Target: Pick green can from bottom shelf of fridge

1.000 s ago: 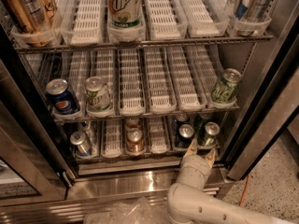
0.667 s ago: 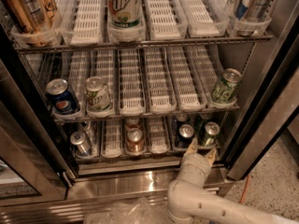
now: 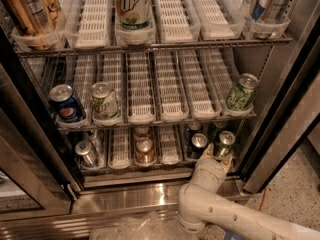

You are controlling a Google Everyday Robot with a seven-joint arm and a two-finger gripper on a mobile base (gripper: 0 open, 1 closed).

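Note:
The green can (image 3: 224,141) stands at the front right of the bottom shelf (image 3: 120,160) of the fridge (image 3: 150,194). It is dark green with a silver top. My gripper (image 3: 218,157) is at the end of the white arm that reaches up from the lower right. It sits right at the can's lower part, which still shows between its open fingers. A dark can (image 3: 197,144) stands just left of the green can.
The bottom shelf also holds a silver can (image 3: 86,154) at the left and two brown cans (image 3: 145,151) in the middle. The rack above holds a blue can (image 3: 66,105), a pale green-and-white can (image 3: 104,102) and a green can (image 3: 240,93). The steel door frame (image 3: 280,134) stands close on the right.
Almost nothing has changed. The arm and gripper have moved a little closer to the green can on the bottom shelf, and no can has moved.

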